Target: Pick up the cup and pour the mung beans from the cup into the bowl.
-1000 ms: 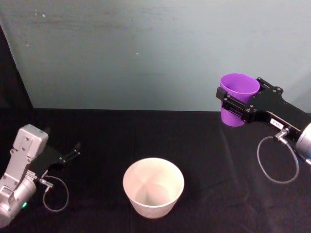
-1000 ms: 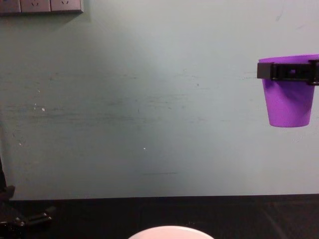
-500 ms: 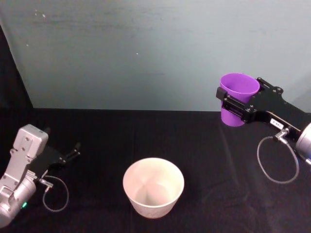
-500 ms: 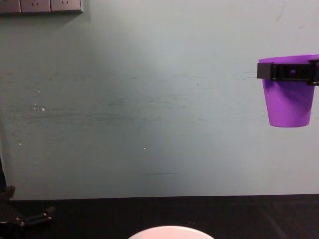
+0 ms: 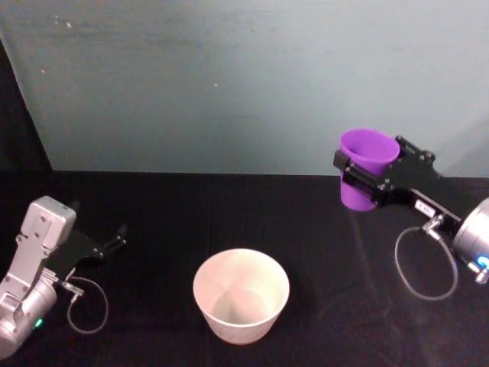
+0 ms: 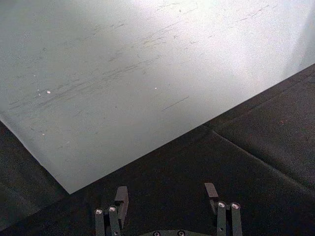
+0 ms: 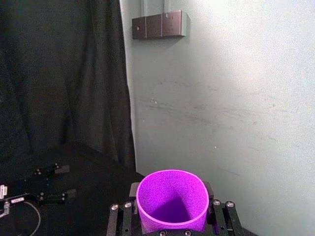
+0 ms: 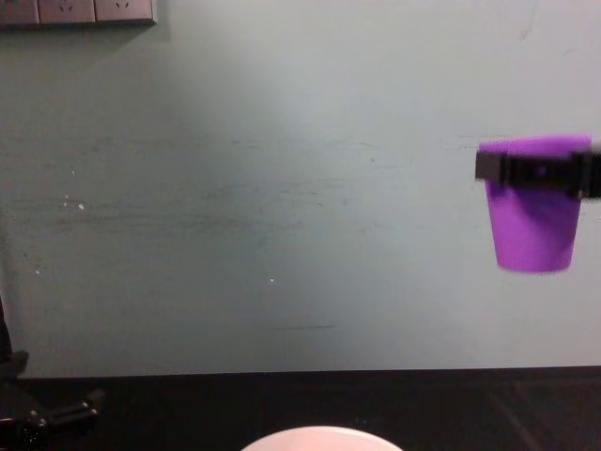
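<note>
Head view, item 1, nearest?
Bowl: white, round, wide-mouthed, standing upright on the black bench, at the near middle.
Item 2?
Left gripper: well to the left of the bowl, low at the bench. Jaws spread, with bare black cloth between them in the left wrist view.
Item 3?
Cup: bright purple, rim up. It is to the right of the bowl and beyond it, clear above the bench.
Held by?
Right gripper: jaws pinching the cup on both sides just below the rim. Its arm comes in from the bowl's right.
Cup contents?
Cannot tell. The right wrist view gives a purple inner wall in shadow.
Item 4, farthest?
Pale green wall: behind the bowl, rising from the bench's back edge. Socket plate: high on the wall, up and left of the bowl, chest view.
</note>
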### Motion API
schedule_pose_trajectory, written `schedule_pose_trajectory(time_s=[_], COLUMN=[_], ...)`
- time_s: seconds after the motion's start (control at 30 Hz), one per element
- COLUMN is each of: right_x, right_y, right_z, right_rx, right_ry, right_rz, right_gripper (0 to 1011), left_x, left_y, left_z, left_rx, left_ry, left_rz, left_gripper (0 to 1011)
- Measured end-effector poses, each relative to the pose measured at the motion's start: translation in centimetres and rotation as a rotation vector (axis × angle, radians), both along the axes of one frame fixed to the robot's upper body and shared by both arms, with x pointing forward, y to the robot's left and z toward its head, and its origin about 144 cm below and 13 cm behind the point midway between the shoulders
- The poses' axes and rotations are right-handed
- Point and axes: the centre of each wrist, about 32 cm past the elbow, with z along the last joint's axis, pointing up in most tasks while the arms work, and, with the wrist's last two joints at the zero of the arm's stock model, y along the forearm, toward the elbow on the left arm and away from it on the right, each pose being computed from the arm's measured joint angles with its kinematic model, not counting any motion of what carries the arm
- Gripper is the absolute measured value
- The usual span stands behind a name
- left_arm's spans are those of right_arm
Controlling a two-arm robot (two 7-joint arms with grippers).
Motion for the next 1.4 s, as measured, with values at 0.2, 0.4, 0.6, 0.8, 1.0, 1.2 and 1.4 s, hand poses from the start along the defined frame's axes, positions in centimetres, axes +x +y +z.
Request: schedule_pose_trajectory(time_s=[0.2, 0.4, 0.6, 0.8, 1.0, 1.2, 1.4], right_x=[0.5, 1.1, 1.6, 1.9, 1.9, 1.8, 1.6], right_y=[0.2, 0.8, 1.2, 1.6, 2.4, 3.1, 4.0], right_z=[-2.0, -3.4, -4.1, -4.6, -4.5, -3.9, -3.1], right_rx=[0.011, -0.019, -0.053, -0.086, -0.197, -0.327, -0.472], right_ry=[0.013, 0.023, 0.032, 0.036, 0.019, -0.016, -0.067], right_rz=[-0.002, 0.017, 0.033, 0.036, 0.047, 0.07, 0.091], right_gripper=[741, 741, 741, 741, 741, 741, 741], left_x=[0.0, 0.0, 0.0, 0.0, 0.0, 0.0, 0.0], left_y=[0.0, 0.0, 0.0, 0.0, 0.0, 0.0, 0.0], left_z=[0.0, 0.0, 0.0, 0.0, 0.0, 0.0, 0.0], left_rx=[0.0, 0.0, 0.0, 0.0, 0.0, 0.0, 0.0], left_ry=[0.0, 0.0, 0.0, 0.0, 0.0, 0.0, 0.0], left_rz=[0.0, 0.0, 0.0, 0.0, 0.0, 0.0, 0.0], left_gripper=[1003, 1003, 1003, 1003, 1003, 1004, 1003])
